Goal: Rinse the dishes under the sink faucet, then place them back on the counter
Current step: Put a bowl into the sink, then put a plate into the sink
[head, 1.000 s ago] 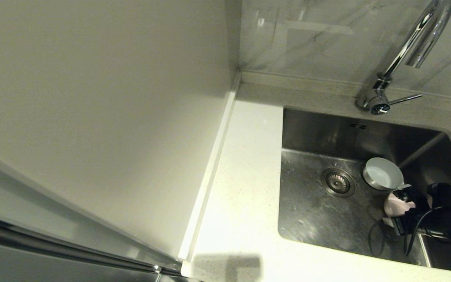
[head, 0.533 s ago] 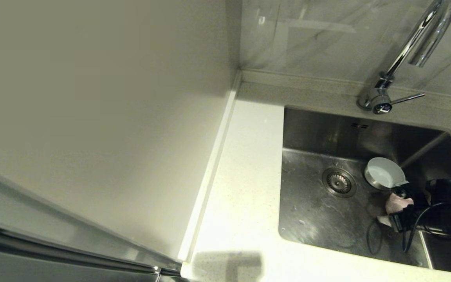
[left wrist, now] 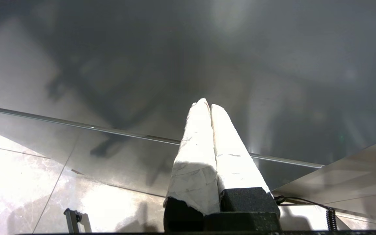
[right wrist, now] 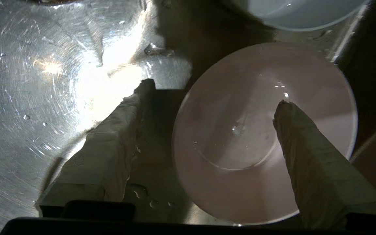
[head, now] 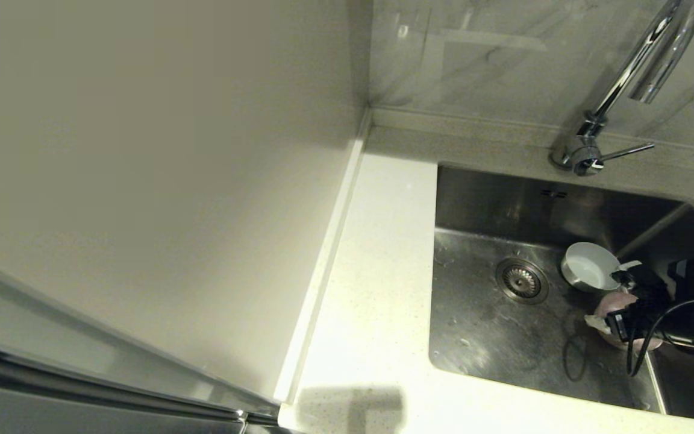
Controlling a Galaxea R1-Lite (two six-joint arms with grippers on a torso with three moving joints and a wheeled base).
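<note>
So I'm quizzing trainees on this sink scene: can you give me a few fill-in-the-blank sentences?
1. The pink bowl and the blue-grey bowl sit inside the ____.
2. The right gripper stands ____ over the pink bowl.
3. The drain strainer lies to the ____ of the blue-grey bowl in the head view.
4. The left gripper is ____.

Missing: sink; open; left; shut

The sink (head: pixel 479 337) floor left of the drain strainer (head: pixel 521 280) looks bare, while the pale blue-grey bowl (head: pixel 588 266) and pink bowl (right wrist: pixel 263 130) crowd its right end.

A plain cream wall panel (head: pixel 160 181) is filling the left side. Grey marbled wall tile (head: pixel 491 66) is running behind, reflecting light. A pale glossy floor (left wrist: pixel 18 182) is gleaming below.
</note>
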